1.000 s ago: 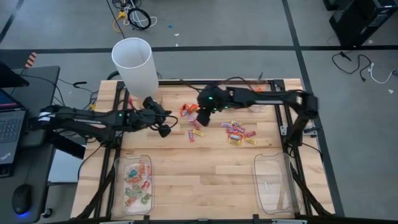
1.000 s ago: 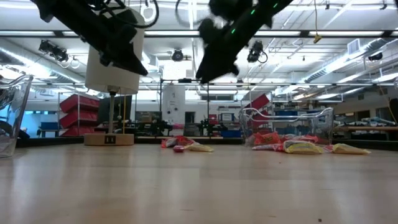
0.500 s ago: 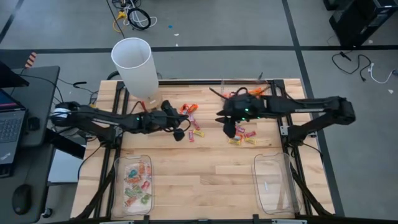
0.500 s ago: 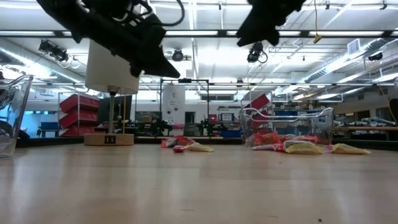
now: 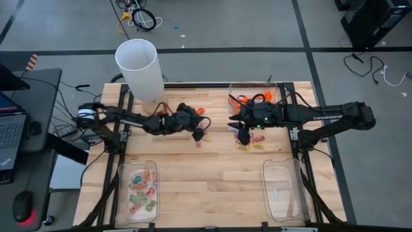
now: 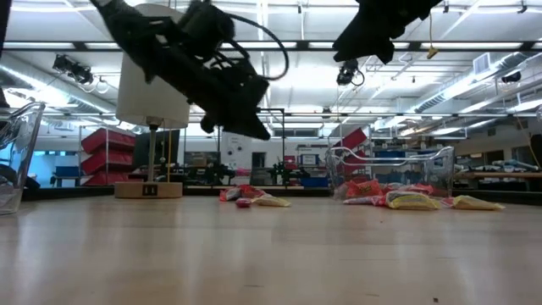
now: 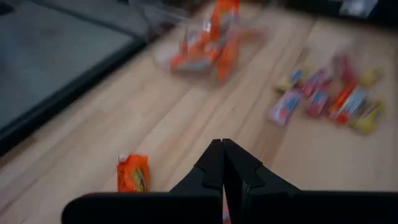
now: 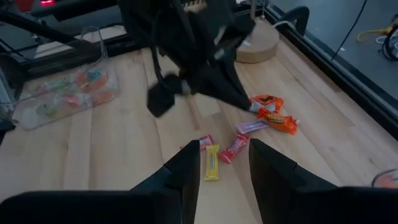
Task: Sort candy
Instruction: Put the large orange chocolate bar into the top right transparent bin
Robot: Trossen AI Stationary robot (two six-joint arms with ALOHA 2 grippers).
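Candy: loose wrapped sweets lie on the far half of the wooden table (image 5: 212, 174), in two groups. A small group near the middle, orange pieces (image 5: 200, 112) and pink-and-yellow bars (image 5: 199, 140), sits just beside the left gripper (image 5: 199, 134). A larger scatter (image 5: 252, 140) lies under the right gripper (image 5: 243, 137).

More orange pieces fill a clear tray (image 5: 252, 100) at the far edge. A near-left tray (image 5: 137, 190) holds sorted pale green-and-pink sweets; the near-right tray (image 5: 285, 190) looks almost bare.

Right wrist view only: a yellow bar (image 8: 212, 163) lies with its long axis running away from the camera, a pink bar (image 8: 236, 148) beside it slants, and two orange wrappers (image 8: 272, 116) lie farther off. Left wrist view only: a single orange piece (image 7: 133, 173) lies apart on the boards, the heaped tray (image 7: 208, 45) blurred beyond.

Low view only: the sweets show as two low heaps (image 6: 252, 197) (image 6: 406, 197) against the room behind.

"Reese's" is legible on an orange wrapper.

Left gripper: fingers pressed together, holding nothing, above the table.
Right gripper: fingers spread, empty, above the larger scatter.

White cylinder (image 5: 140, 67): upright at the far left corner.
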